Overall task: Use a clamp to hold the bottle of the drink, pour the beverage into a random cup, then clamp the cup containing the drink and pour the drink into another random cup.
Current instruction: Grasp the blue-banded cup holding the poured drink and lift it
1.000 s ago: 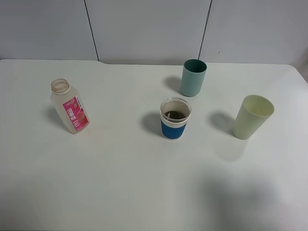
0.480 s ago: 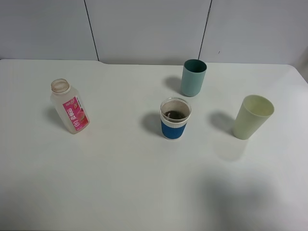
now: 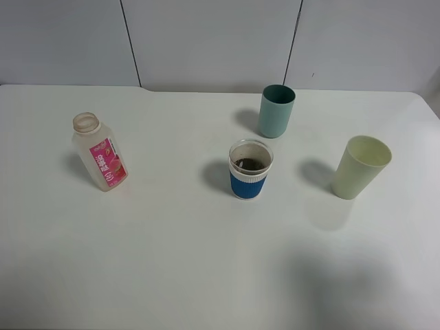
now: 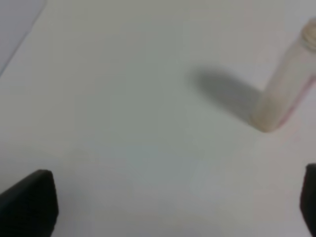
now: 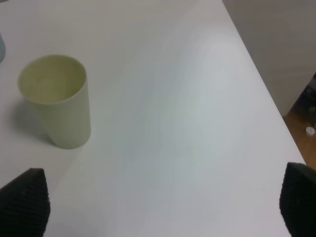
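Standing on the white table (image 3: 172,261), four things are seen from the high camera. The bottle (image 3: 100,152) is placed well to the left, uncapped, with its pink label turned towards the front. Near the middle the blue cup (image 3: 250,170) is set, and dark drink (image 3: 249,164) is seen low inside it. The teal cup (image 3: 276,111) is found just behind it, apart from it. The green cup (image 3: 361,167) is placed to the right, well apart from both, with its mouth open and its inside pale.

From the left wrist, the picture is blurred. The bottle (image 4: 289,94) is shown ahead of the left gripper (image 4: 168,207) and off to one side, well clear of it. Only the dark fingertips (image 4: 29,205) are caught at the two lower corners; the jaws are spread wide and released, with bare table (image 4: 123,98) between them.

From the right wrist, the green cup (image 5: 54,101) is shown upright ahead of the right gripper (image 5: 160,202), nearer one fingertip (image 5: 22,202) than the other and not touched by either. The jaws are likewise held wide and released over bare table (image 5: 173,123). The table's far edge and a strip of brown floor (image 5: 303,116) are seen beyond it.
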You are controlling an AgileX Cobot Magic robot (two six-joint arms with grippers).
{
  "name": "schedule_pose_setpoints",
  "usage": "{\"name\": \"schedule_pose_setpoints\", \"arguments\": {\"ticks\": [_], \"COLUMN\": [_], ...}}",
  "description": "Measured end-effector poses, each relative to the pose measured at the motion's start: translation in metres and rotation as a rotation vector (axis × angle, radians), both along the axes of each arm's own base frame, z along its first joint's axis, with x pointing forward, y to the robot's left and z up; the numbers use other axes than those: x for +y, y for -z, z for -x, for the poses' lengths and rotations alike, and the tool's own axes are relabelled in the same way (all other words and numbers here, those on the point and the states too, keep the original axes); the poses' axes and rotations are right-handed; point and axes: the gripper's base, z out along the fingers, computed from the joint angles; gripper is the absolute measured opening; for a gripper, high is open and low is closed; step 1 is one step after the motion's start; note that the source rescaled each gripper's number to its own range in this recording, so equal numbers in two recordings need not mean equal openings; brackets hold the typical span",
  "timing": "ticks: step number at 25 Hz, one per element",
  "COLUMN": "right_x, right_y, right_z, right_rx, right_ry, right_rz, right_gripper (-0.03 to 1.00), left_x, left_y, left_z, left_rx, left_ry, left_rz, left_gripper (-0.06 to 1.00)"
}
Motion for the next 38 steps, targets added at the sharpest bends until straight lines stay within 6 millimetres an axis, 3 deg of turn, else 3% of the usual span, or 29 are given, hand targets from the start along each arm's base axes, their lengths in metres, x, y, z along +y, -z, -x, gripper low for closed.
{"name": "schedule_pose_setpoints", "arguments": {"ticks": [6, 38], "right_x": [0.0000, -0.0002], "right_y": [0.0000, 0.0000], "right_z": [0.0000, -0.0001], "right_rx": [0.000, 0.000], "right_ry": [0.000, -0.035], "right_rz": [0.000, 0.000], "right_gripper": [0.83, 0.83], "left_x": [0.0003, 0.0003], "left_y": [0.0000, 0.0000], "left_z": [-0.0001, -0.0001], "left_rx": [0.000, 0.000], "left_ry": [0.083, 0.085], "left_rz": [0.002, -0.001], "left_gripper": [1.00, 1.00]}}
